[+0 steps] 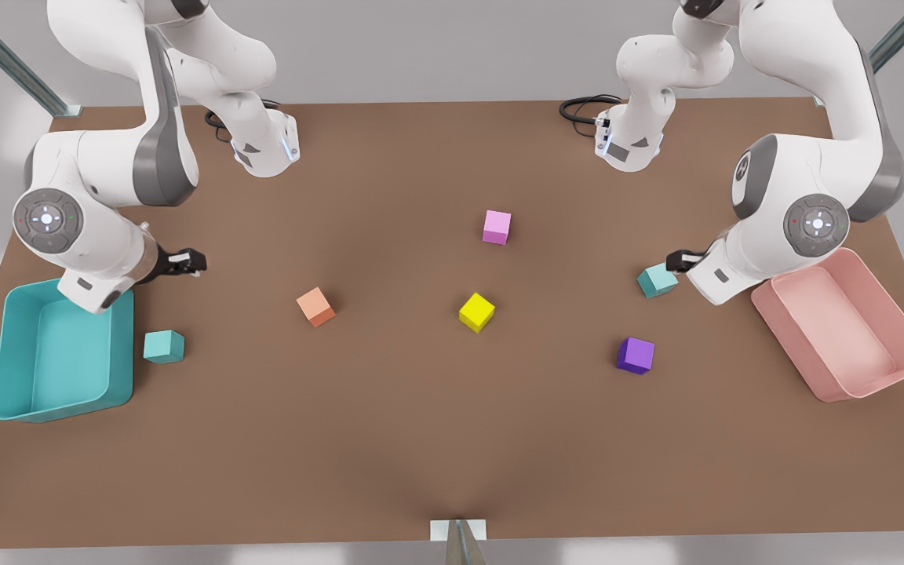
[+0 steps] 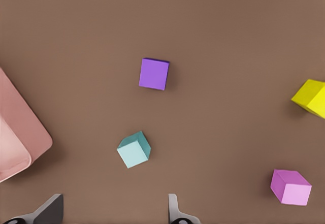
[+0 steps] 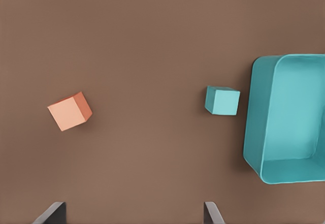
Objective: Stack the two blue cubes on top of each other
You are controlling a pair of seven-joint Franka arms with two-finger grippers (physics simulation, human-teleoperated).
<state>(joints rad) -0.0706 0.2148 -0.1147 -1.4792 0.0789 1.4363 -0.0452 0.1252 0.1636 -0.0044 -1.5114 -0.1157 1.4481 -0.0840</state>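
teal pair well apart, both jaws empty

teal cubes sit at opposite ends of the desk point(image 1: 389, 439), so neither can be stacked without a carry. one blue cube point(image 1: 657, 280) lies near the pink tray point(image 1: 903, 333), under my left gripper point(image 2: 114, 209), jaws apart. the other blue cube point(image 1: 163, 346) sits just beside the teal bin point(image 1: 5, 369); my right gripper point(image 3: 134, 211) hovers, jaws apart.

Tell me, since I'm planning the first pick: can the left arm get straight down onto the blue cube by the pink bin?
Probably yes. The left claw hangs open above the table close to that blue cube, which sits apart from the pink bin and the purple cube. Nothing lies across the way.
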